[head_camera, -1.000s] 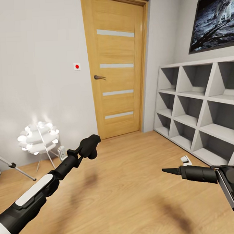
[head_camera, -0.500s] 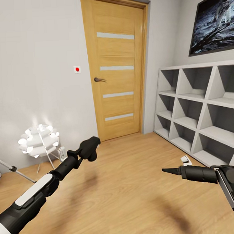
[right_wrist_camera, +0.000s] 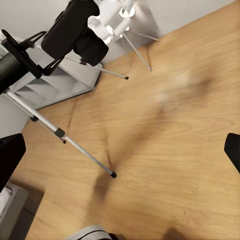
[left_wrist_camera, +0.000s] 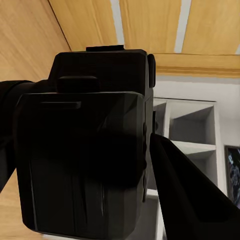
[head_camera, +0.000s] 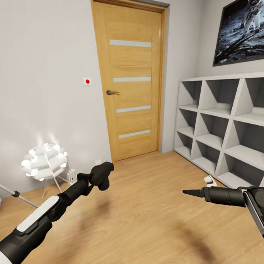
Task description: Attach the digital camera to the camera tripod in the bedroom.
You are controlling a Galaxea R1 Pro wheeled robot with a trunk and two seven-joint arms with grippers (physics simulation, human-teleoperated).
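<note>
My left gripper point(head_camera: 100, 175) is shut on the digital camera point(head_camera: 103, 171), a small black body held in the air over the wood floor in front of the door. In the left wrist view the camera's point(left_wrist_camera: 85, 150) back is close up, with one black finger point(left_wrist_camera: 187, 192) beside it. The camera tripod point(head_camera: 10, 193) shows as a silver leg with a black joint at the head view's left edge. The right wrist view shows its legs point(right_wrist_camera: 60, 134) spread on the floor and the held camera point(right_wrist_camera: 75, 27). My right gripper point(head_camera: 188, 191) hovers open and empty at the right.
A glowing white clustered-shade lamp point(head_camera: 44, 161) stands on thin legs by the wall, close to the tripod. The wooden door point(head_camera: 131, 78) is shut. White cubby shelves point(head_camera: 228, 123) line the right wall, with a small white object point(head_camera: 209, 180) on the floor before them.
The whole picture has slid down a little, so the head camera has tilted. My left gripper with the camera sits slightly lower; the right gripper holds its place.
</note>
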